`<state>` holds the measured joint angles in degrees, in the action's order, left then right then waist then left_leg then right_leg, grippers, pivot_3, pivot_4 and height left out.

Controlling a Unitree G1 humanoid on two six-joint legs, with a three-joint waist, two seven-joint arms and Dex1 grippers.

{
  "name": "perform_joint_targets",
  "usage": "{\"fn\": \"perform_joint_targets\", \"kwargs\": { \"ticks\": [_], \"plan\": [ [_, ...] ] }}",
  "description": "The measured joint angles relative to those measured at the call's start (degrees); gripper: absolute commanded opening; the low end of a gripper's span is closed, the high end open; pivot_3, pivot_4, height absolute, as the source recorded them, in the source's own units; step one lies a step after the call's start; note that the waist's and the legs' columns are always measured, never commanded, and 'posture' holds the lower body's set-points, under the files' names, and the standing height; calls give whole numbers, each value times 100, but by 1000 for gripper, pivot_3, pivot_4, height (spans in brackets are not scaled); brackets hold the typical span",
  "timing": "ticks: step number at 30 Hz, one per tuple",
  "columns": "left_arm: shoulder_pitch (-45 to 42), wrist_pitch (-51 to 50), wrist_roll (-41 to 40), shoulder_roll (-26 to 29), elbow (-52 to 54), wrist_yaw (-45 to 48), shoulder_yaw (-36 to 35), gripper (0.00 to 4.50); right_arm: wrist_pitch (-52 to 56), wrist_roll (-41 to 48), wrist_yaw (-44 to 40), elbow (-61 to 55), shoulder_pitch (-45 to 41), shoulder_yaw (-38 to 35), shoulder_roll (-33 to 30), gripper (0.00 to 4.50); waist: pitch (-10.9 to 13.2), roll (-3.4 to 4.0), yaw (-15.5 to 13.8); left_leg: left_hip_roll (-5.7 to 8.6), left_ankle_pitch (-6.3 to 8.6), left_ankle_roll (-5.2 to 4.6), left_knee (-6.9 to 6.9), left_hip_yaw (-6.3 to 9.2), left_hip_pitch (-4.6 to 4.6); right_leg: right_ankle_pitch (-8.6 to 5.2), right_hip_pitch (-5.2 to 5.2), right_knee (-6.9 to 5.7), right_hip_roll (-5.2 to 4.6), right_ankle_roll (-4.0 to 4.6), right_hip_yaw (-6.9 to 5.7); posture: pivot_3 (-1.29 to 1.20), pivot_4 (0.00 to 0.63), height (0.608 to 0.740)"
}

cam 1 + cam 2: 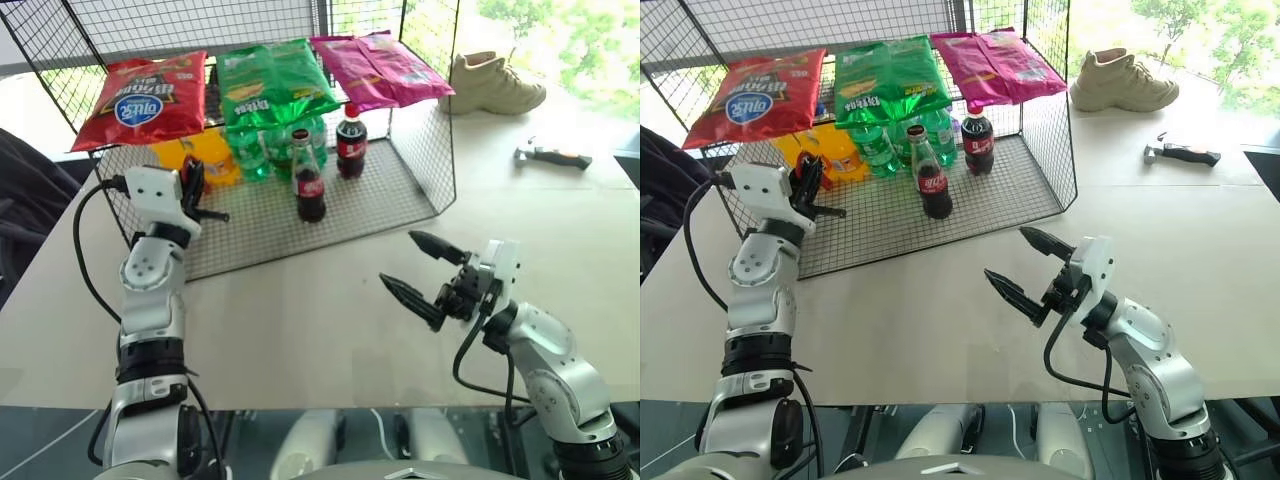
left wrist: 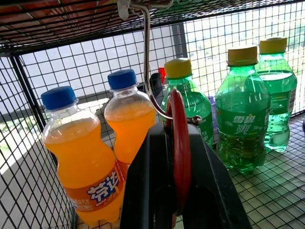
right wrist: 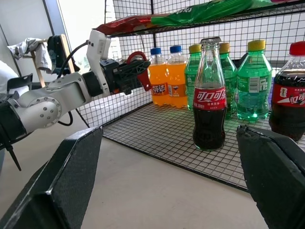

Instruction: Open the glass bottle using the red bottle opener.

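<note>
The glass bottle (image 1: 309, 182) stands upright on the wire rack's floor, with dark liquid, a red label and a metal cap. My left gripper (image 3: 129, 76) reaches into the rack's left side and is shut on the red bottle opener (image 2: 181, 143). The opener's ring sits edge-on between the black fingers (image 2: 147, 191). A metal hook (image 2: 147, 71) hanging from the shelf above curves across that ring. My right gripper (image 1: 398, 260) hovers over the table in front of the rack. It is open and holds nothing, and it points toward the bottle.
The wire rack (image 1: 420, 150) holds orange soda bottles (image 2: 86, 162), green bottles (image 2: 243, 109) and a plastic cola bottle (image 1: 350, 142). Chip bags (image 1: 145, 95) lie on its top. A beige shoe (image 1: 495, 82) and a small tool (image 1: 552, 155) lie on the table at the right.
</note>
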<state>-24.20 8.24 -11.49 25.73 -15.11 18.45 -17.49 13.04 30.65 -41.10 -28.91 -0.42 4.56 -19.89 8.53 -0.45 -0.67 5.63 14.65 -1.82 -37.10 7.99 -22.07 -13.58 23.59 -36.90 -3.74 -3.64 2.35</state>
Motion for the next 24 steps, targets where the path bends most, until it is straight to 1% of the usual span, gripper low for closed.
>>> {"fn": "perform_joint_targets", "kwargs": {
  "ticks": [3, 6, 11, 15, 19, 24],
  "plan": [
    [65, -110, -120, -75, 161, -18, -13, 32, 0, -2, -16, 13, -15, 0, -5, 4500, 0, -1, 0, 0, 0, 0, -1, 0, 1, 0, 0, -3, 0, 0, 0, 0, 150, 732],
    [88, -378, -500, -222, 350, 2, -105, 32, 0, -10, -29, 21, -29, 1, -5, 4500, -1, -1, 0, 0, 0, 0, -4, 0, 0, 0, 0, -5, 0, 0, 0, 0, 150, 732],
    [98, -1576, -2258, -627, 1026, 379, -441, 32, 0, -25, -45, 22, -54, 22, -1, 4500, -2, -4, 4, 0, 0, 0, -9, 0, -1, 0, 0, -7, 0, 0, 0, 0, 150, 732],
    [119, -2214, -3181, -699, 1283, 448, -679, 32, 0, -38, -70, 30, -55, 22, -11, 4500, -2, -4, 21, -1, 0, 0, -10, -1, 3, 0, -1, -12, 3, 0, 3, 0, 150, 732],
    [118, -2500, -3714, -797, 1283, 304, -922, 32, 0, -45, -76, 56, -60, 22, -13, 4500, 1, -9, 26, -2, -1, 1, -11, -1, 4, 0, 0, -17, 6, 0, 3, 0, 150, 732],
    [53, -2569, -4111, -805, 1283, 183, -1216, 32, 0, -50, -69, 68, -70, 22, -12, 4500, 2, -18, 12, -2, -2, 3, -13, -2, 4, 0, -1, -18, 5, 1, 3, 0, 150, 732]
  ]
}}
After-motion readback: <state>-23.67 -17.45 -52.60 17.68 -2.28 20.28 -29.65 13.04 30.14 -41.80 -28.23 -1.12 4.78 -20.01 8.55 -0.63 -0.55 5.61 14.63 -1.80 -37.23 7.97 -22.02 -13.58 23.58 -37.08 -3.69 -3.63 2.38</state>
